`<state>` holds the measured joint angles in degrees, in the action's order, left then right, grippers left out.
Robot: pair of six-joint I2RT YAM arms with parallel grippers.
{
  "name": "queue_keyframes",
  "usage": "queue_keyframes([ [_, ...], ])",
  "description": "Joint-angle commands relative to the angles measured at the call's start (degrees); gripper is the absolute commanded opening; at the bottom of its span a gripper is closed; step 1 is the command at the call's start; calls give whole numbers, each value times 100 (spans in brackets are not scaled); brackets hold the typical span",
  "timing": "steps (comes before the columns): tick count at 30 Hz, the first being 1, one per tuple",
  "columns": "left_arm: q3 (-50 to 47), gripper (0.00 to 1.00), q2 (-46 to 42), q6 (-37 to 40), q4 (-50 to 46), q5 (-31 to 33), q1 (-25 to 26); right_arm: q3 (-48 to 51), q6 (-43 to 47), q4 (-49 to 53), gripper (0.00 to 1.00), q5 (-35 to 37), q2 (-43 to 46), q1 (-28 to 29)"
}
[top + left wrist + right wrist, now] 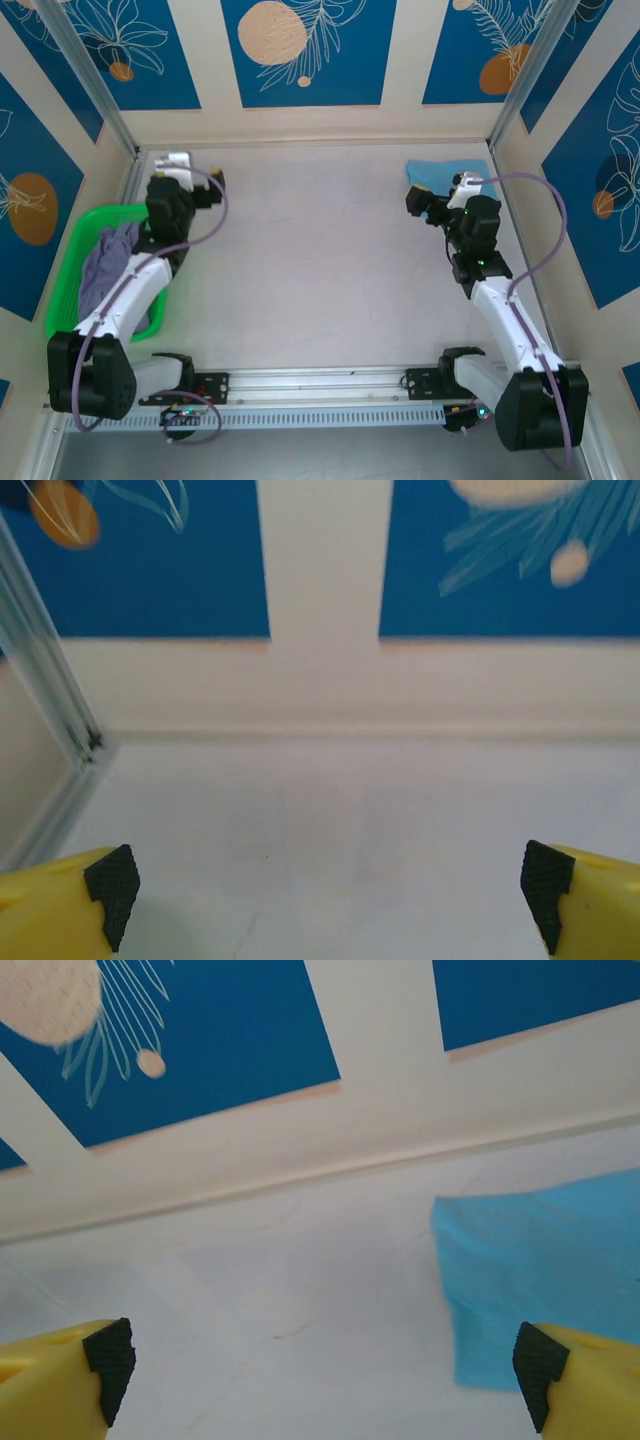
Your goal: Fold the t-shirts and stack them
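Note:
A lavender-purple t-shirt (105,268) lies crumpled in the green tray at the left. A light sky-blue t-shirt (445,172) lies folded flat in the back right corner. In the right wrist view the sky-blue t-shirt (545,1260) reaches to just beside my right fingertip (535,1360). My right gripper (425,200) (320,1365) hovers just in front of it, open, with bare table between the pads. My left gripper (178,170) (325,890) is open over bare table near the back left corner, beyond the tray, holding nothing.
The bright green plastic tray (66,262) sits against the left wall beside the left arm. Walls with blue panels close in the table on three sides; a metal corner post (50,680) stands near the left gripper. A rail (320,385) runs along the near edge.

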<state>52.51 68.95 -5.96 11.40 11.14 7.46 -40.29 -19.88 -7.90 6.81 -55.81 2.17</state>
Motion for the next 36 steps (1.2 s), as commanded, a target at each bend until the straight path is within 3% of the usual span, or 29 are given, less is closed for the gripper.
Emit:
queue_keyframes([
  [1,535,100,-175,-797,-1211,312,-100,-350,-999,1117,99,-215,343,-97],
  [2,576,100,-250,-1051,-1248,357,-185,-389,-1319,1327,99,-171,499,-157],
  [4,833,100,-253,-1836,-1971,1111,-337,-330,-1821,1411,99,-204,740,-274],
  [7,1221,100,-4,-2419,-3299,1871,-731,-550,-1968,1594,99,-1108,552,-289],
  [11,984,100,84,-3542,-4613,2476,-1343,-1373,-1784,2834,95,-1531,-341,573],
  [13,769,100,189,-3864,-4909,2306,-1737,-1818,-1390,3514,93,-1391,-878,1366],
  [18,557,100,682,-3688,-4917,1916,-2170,-2260,-1026,4186,87,-1311,-1836,2694],
  [28,1008,100,2453,-3325,-4654,36,-2600,-2061,-1289,3754,88,-1342,-2037,3496],
  [32,1201,89,2889,-3020,-4638,-159,-2605,-2053,-1358,3796,88,-1218,-2015,3578],
  [33,1223,81,2923,-2930,-4629,-126,-2618,-2046,-1390,3812,88,-1177,-2013,3588],
  [34,1249,69,2924,-2838,-4648,-27,-2623,-2044,-1419,3830,88,-1132,-1996,3604],
  [36,1307,30,2804,-2785,-4733,309,-2621,-2020,-1482,3851,88,-1077,-1945,3626],
])
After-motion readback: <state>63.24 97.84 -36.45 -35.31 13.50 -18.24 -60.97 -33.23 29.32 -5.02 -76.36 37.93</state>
